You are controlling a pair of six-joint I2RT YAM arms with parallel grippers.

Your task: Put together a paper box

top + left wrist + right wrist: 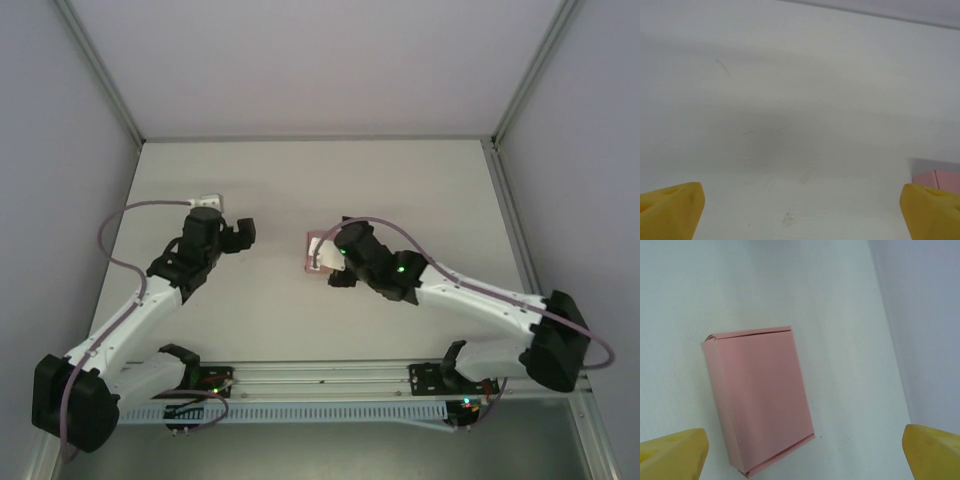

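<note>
Pink paper box [760, 400] folded shut, lying flat on the white tabletop [400, 180] just right of centre, right tool [800, 452] over it with fingers spread wide, left tool [240, 233] also spread, well apart to the left.

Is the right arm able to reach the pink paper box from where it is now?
Probably yes. The right hand hangs open over the paper box, which lies folded shut on the table, and nothing stands between them.
</note>
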